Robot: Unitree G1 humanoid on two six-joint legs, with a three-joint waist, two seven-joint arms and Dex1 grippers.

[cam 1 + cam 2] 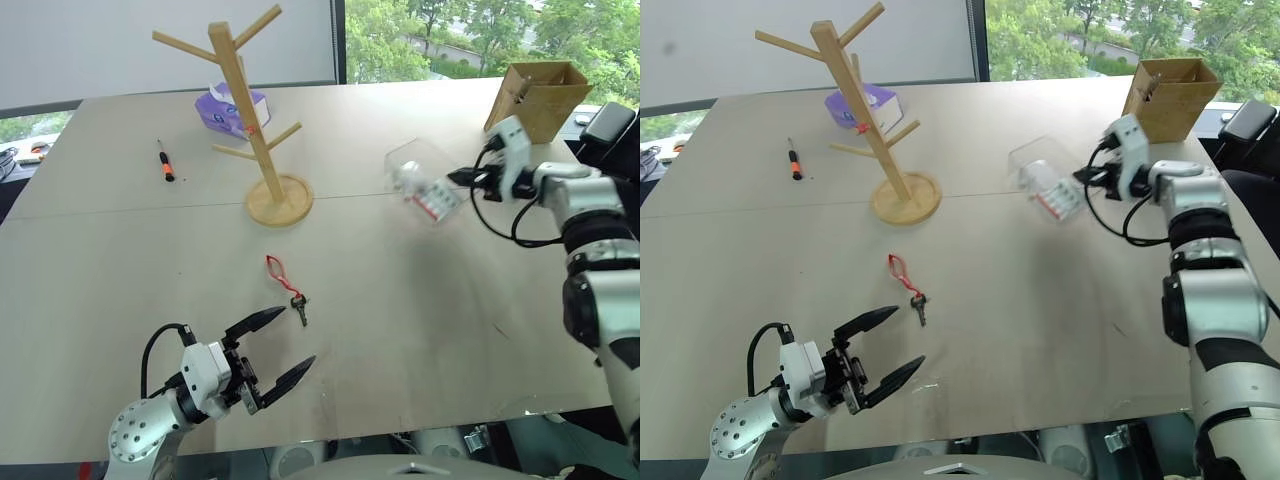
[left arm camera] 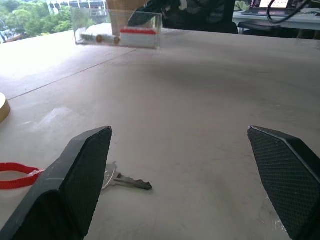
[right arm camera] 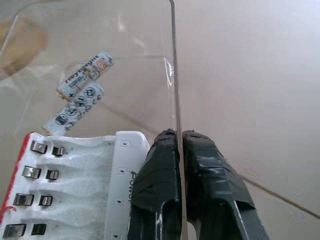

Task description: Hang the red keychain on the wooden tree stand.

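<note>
Left gripper (image 1: pixel 278 346): fingers spread, empty, just short of the red keychain (image 1: pixel 283 277), which lies flat on the tabletop (image 1: pixel 420 290) near the wooden tree stand's (image 1: pixel 258 118) base. Right gripper (image 3: pixel 181 145): pressed together, pinching one wall of a clear plastic box (image 1: pixel 420 178), well right of the stand. Box contents: batteries, white charger, partly cut off.
</note>
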